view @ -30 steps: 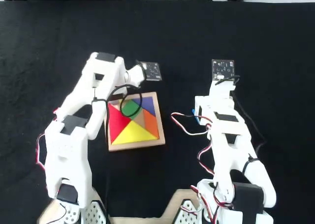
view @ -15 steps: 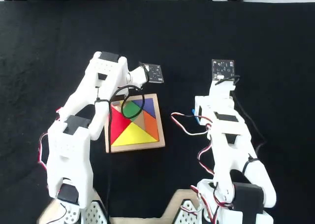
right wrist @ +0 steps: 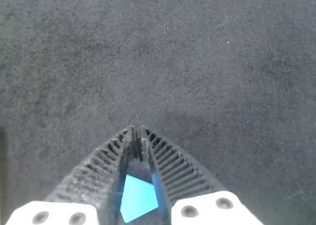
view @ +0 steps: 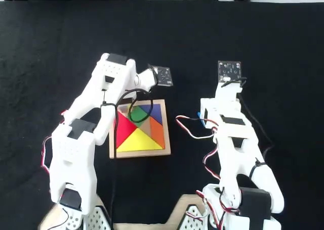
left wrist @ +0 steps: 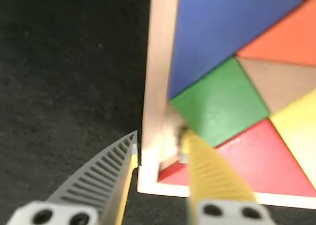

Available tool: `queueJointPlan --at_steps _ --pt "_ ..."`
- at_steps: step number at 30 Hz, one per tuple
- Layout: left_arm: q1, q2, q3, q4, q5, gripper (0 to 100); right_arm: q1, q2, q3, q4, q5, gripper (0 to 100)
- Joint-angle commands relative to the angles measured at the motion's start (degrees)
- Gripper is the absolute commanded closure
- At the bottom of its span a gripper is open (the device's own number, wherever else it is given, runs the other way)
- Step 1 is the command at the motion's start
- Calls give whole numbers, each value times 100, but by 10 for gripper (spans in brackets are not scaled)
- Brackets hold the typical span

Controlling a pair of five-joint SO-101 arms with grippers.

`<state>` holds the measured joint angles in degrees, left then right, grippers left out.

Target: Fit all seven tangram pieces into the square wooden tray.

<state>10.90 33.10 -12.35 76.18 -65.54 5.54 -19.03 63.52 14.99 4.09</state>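
Since a second ago the left arm point(view: 83, 139) has turned the tray point(view: 112, 153) straighter on the black cloth desk point(view: 283, 38). The left jaws open around the smooth wooden wall at one corner, probably to let it go. The right jaws hang closed and empty over bare cloth. Flat, sharp-edged coloured pieces point(view: 136, 140) lie inside the tray, tightly together.
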Motion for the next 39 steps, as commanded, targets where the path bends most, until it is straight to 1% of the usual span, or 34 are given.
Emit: queueJointPlan --at_steps 1,7,16,23,31,35,39 --pt "136 -79 -435 158 334 789 -105 31 -321 -105 62 977" --pt "127 -79 -1095 703 369 791 -105 22 -321 -105 62 977" --pt "92 62 -1051 695 378 791 -105 13 -321 -105 62 977" --pt "-163 158 -998 211 378 791 -105 4 -321 -88 62 977" --pt "-163 158 -971 220 387 791 -114 13 -321 -97 62 977" --pt "-127 167 -611 167 378 791 -114 13 -321 -97 62 977" --pt "-127 123 -198 -237 378 791 -114 13 -321 -97 62 977"
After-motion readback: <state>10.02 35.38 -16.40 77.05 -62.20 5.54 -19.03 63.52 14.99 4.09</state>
